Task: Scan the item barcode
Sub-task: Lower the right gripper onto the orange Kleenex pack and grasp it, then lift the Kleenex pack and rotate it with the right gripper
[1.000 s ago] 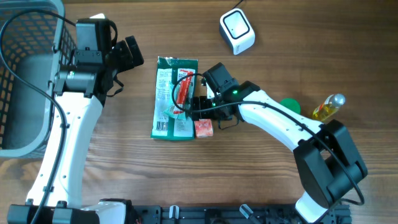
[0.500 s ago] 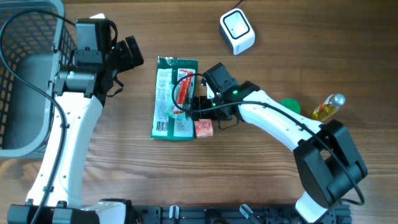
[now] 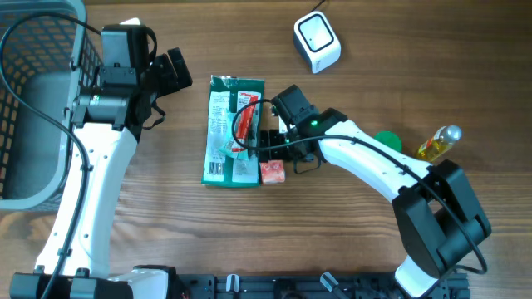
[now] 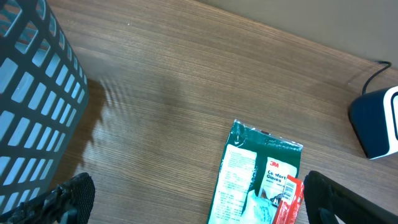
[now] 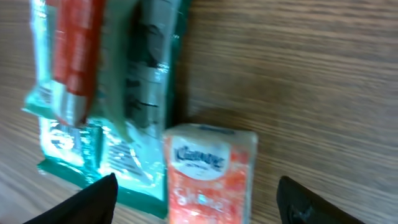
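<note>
A small orange packet [image 5: 209, 179] lies flat on the table against the lower right corner of a green glove package [image 3: 232, 131]. A red stick pack [image 3: 243, 119] rests on top of the green package. My right gripper [image 5: 199, 204] hovers over the orange packet [image 3: 273, 172], open, one finger on each side and neither touching it. In the overhead view the right gripper [image 3: 274, 156] sits just above that packet. The white barcode scanner [image 3: 317, 41] stands at the back. My left gripper [image 3: 176, 71] is open and empty, left of the green package [image 4: 260, 180].
A grey mesh basket [image 3: 33, 100] fills the far left. A green round object [image 3: 387, 141] and a yellow bottle [image 3: 438, 143] lie at the right, beyond the right arm. The scanner's cable runs off the back edge.
My right gripper has edged slightly nearer the orange packet. The left arm and the objects have not moved.
</note>
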`<state>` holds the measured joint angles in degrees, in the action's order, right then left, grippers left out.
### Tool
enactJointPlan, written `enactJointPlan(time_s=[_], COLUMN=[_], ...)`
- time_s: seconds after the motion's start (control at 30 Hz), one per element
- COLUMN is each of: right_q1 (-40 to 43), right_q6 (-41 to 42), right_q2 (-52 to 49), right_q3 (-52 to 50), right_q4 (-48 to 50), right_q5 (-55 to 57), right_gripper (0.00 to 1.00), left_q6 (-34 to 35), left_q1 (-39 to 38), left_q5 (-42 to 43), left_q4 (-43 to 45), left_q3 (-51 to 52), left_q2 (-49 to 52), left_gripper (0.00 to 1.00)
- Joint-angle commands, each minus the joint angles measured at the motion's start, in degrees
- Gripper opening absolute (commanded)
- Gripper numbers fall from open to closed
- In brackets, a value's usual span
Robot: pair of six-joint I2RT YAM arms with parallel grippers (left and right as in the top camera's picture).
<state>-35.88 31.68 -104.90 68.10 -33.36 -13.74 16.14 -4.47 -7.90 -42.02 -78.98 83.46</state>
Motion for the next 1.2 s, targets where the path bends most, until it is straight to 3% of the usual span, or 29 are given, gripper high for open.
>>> enactJointPlan(time_s=[0.0,0.43,0.87,1.17], right_q1=[-0.3,-0.3,-0.6,-0.6], right_q6=[-0.2,0.0,1.6,1.9], right_q2=[-1.1,-1.1,-1.5,-1.5], right_q3=[0.8,0.7,-2.2,-3.6], right_q4=[-0.4,-5.3,-3.5,-2.2], right_q5=[2.8,2.9,3.0,3.0], right_gripper=[0.77,0.59,0.42,0.4], left_q6=[-0.9,-0.9,-0.9,-0.9], left_q1=[0.2,0.2,0.2,0.2], left_q5=[-0.5,-0.5,-0.5,-0.5], left_q4=[0.2,0.2,0.2,0.2], left_q3=[-0.7,-0.7,-0.7,-0.7], left_q2=[-0.2,-0.2,-0.2,-0.2], left_gripper=[1.0,1.0,1.0,1.0])
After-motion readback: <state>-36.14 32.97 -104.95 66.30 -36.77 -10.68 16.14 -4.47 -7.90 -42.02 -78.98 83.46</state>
